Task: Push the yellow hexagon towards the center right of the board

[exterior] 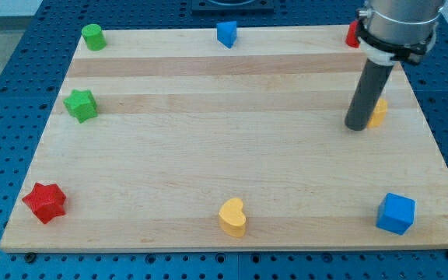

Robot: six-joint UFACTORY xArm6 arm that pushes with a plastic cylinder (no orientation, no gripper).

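Rod upright, my tip (357,126) touching yellow hexagon (379,113) at view's right.

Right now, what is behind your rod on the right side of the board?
A yellow block sits just behind the rod, peeking out at my tip's right. Most of it is covered, so its shape cannot be made out. Higher up, a red block is partly hidden by the arm.

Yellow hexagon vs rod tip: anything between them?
Nothing. In the camera view my tip sits right against the yellow hexagon, on its left side, partly hiding it. No block or visible board gap separates them.
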